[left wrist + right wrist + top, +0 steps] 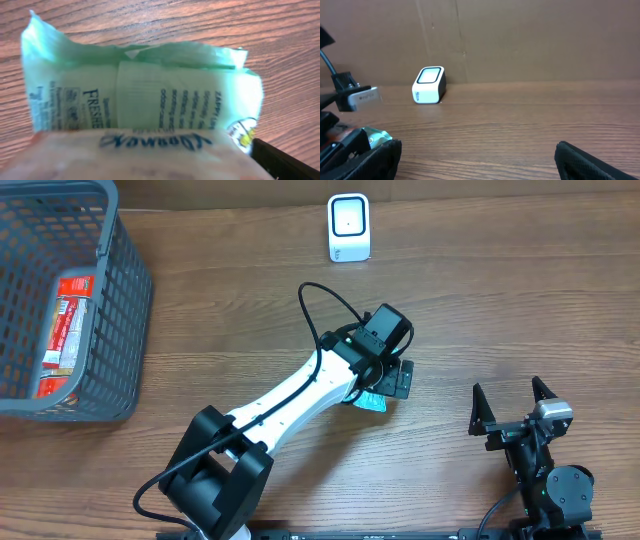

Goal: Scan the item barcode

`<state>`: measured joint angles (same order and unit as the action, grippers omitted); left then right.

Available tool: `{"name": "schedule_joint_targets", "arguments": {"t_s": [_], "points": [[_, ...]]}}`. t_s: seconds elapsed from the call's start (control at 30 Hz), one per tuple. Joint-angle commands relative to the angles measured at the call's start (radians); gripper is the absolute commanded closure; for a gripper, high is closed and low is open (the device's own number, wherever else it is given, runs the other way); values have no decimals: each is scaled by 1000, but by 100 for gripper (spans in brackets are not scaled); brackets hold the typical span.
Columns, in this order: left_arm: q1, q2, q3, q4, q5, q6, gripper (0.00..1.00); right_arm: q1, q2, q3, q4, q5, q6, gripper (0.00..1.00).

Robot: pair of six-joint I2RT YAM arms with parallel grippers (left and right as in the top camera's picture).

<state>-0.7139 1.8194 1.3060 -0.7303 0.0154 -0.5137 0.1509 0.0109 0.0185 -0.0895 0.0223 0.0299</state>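
Frame centre: left gripper (388, 376) over green packet (372, 402), jaws open. Lower right: right gripper (510, 408) spread wide. Top: scanner (349, 227).

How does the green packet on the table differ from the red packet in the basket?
The green packet is pale green and white; the red packet is mostly red. The green packet lies on the table under the left gripper; the red packet sits inside the grey basket. Both are printed packs.

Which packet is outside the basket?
The green-and-white packet beneath the left gripper; the red packet lies inside the grey basket.
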Motion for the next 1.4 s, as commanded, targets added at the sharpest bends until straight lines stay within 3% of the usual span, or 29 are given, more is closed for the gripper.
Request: {"name": "schedule_joint_targets", "arguments": {"t_s": [0.0, 0.13, 0.2, 0.3, 0.37, 0.5, 0.67, 1.07, 1.13, 1.3, 1.37], "points": [[0, -7, 48, -22, 10, 30, 0, -3, -8, -11, 7, -6, -1, 0], [11, -7, 52, -34, 11, 47, 0, -3, -8, -11, 7, -6, -1, 0], [14, -7, 52, -45, 11, 46, 10, -3, -8, -11, 7, -6, -1, 0], [14, -7, 52, -59, 11, 46, 14, -3, -8, -11, 7, -6, -2, 0], [14, -7, 52, -63, 11, 46, 23, -3, -8, -11, 7, -6, -1, 0], [16, -7, 55, -63, 11, 46, 28, -3, -8, -11, 7, -6, -1, 0], [21, -8, 134, -129, 11, 47, 7, -3, -8, -11, 7, -6, -1, 0], [19, -8, 123, -162, 7, 65, 21, -3, -8, -11, 7, -6, -1, 0], [19, -8, 104, -162, 6, 65, 26, -3, -8, -11, 7, -6, -1, 0], [22, -8, 100, -163, -24, 72, 58, -3, -8, -11, 7, -6, -2, 0], [22, -8, 113, -164, -25, 72, 64, -3, -8, -11, 7, -6, -1, 0]]}}
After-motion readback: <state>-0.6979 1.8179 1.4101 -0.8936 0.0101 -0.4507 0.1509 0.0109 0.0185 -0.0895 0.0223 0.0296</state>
